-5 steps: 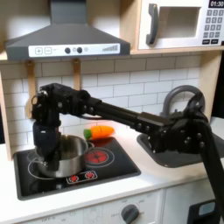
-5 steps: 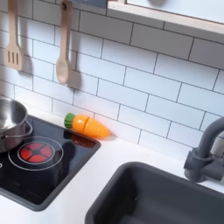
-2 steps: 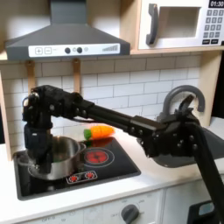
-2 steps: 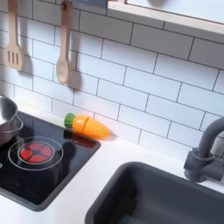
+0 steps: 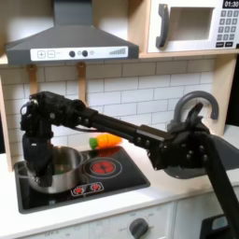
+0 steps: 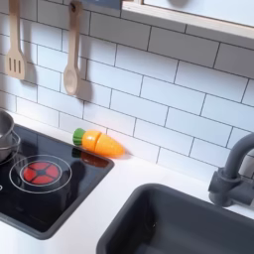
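My pincer (image 5: 40, 171) grips the steel pot's (image 5: 56, 166) rim, having slid it leftward on the stove (image 5: 112, 182); next needs steady hold.

Pot (image 5: 51, 168) on stove (image 5: 103, 182) (first exterior view's left); carrot (image 5: 106, 142) behind stove.

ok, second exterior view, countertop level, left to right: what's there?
Metal pot at the left edge → red burner on the black stovetop → toy carrot against the tiles → dark sink basin → grey faucet at the right edge.
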Available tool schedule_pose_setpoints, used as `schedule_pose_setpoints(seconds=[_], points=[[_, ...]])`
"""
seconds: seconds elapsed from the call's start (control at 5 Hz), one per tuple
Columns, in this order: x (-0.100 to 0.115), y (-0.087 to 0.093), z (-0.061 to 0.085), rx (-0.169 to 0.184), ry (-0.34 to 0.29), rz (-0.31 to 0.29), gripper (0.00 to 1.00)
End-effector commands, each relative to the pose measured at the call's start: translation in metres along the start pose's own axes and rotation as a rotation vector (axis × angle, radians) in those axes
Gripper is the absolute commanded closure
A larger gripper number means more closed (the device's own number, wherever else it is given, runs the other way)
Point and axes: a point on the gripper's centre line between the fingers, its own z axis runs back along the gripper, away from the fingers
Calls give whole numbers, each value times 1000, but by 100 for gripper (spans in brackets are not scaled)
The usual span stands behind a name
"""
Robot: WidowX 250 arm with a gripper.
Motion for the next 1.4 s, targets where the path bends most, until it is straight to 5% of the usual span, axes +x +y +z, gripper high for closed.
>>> schedule_pose_setpoints(seconds=[0.0,1.2], points=[[0,0,-1,7,10,-6,0],[0,3,-4,19,15,-1,0]])
